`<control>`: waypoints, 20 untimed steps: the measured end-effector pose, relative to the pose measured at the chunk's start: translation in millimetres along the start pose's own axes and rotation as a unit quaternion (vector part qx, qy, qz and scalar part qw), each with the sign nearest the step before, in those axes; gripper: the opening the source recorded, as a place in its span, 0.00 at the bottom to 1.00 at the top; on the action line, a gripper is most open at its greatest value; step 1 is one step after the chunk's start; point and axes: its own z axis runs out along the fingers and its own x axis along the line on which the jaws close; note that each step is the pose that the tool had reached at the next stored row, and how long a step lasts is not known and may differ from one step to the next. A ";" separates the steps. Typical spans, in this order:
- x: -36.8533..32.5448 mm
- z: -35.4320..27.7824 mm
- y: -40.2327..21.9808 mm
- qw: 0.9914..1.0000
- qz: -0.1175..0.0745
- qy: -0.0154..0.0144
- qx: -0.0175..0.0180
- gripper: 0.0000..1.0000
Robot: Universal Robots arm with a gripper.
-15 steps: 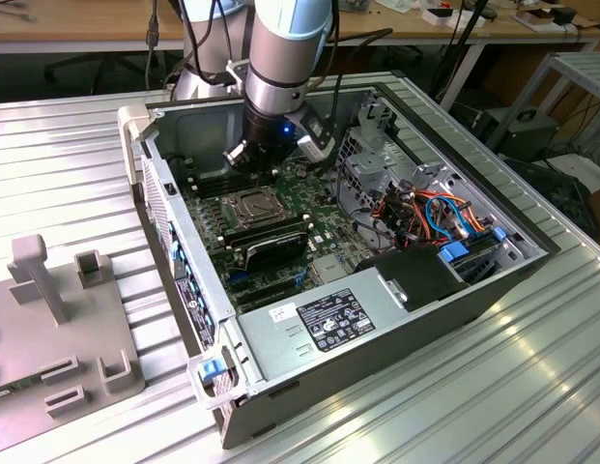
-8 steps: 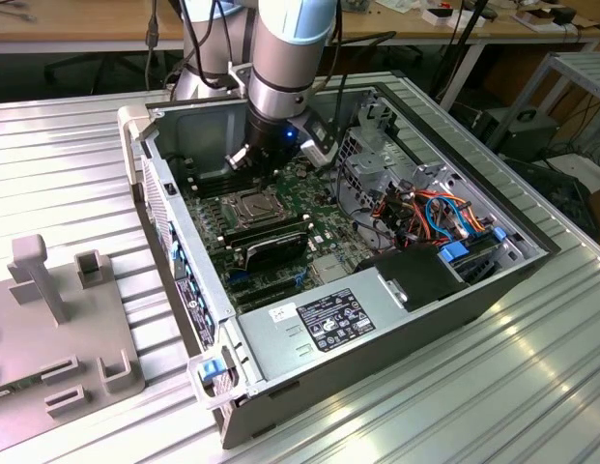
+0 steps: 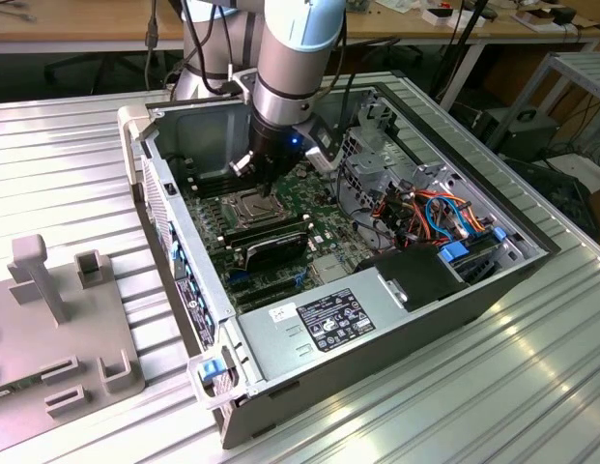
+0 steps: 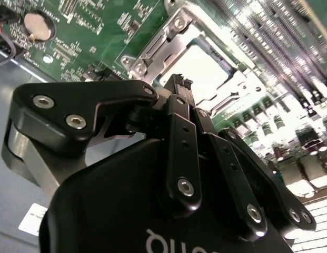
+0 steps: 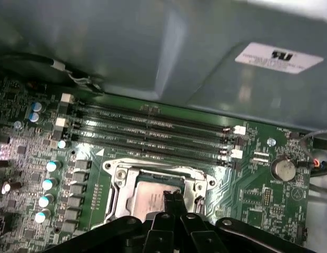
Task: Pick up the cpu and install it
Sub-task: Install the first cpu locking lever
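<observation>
Open grey metal computer case [image 3: 396, 319] lying on its side on a ribbed aluminium table [image 3: 77, 164], green motherboard [image 3: 309, 227] exposed inside. Silver-and-blue robot arm [image 3: 295, 58] reaching straight down into the case, black two-finger gripper [image 3: 271, 189] poised directly over the square metal CPU socket frame [image 3: 249, 205]. Small flat square cpu with a dull silver-grey top [image 4: 202, 71] seated in that socket, bright within the frame in both wrist views [image 5: 150, 197]. Gripper fingers [image 4: 179, 87] pressed together, tips meeting just above the chip's surface — pinching nothing visible, contact with the chip not discernible. Four long dark empty memory slots [image 5: 152, 126] running beside the socket in the first wrist view, a round silver coin battery [image 5: 283, 168] off to one side. Black memory sticks [image 3: 271, 242] near the socket in the exterior view. At the exterior view's left, a grey moulded fixture tray [image 3: 58, 319] with upright posts, well apart from the case.
</observation>
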 end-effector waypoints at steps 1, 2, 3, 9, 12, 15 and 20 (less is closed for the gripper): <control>0.2 -0.2 -1.3 1.000 0.000 0.000 0.000 0.11; 0.4 -0.3 -2.2 1.000 0.000 0.000 0.000 0.11; 0.6 -0.4 -3.0 1.000 0.000 0.000 0.001 0.11; 1.7 -0.5 -3.0 1.000 -0.001 0.003 0.015 0.11; 4.2 -0.5 -2.6 1.000 -0.001 0.004 0.020 0.11; 7.2 -0.6 -2.1 1.000 -0.001 0.005 0.023 0.11; 10.9 -0.4 0.5 1.000 -0.001 0.005 0.025 0.11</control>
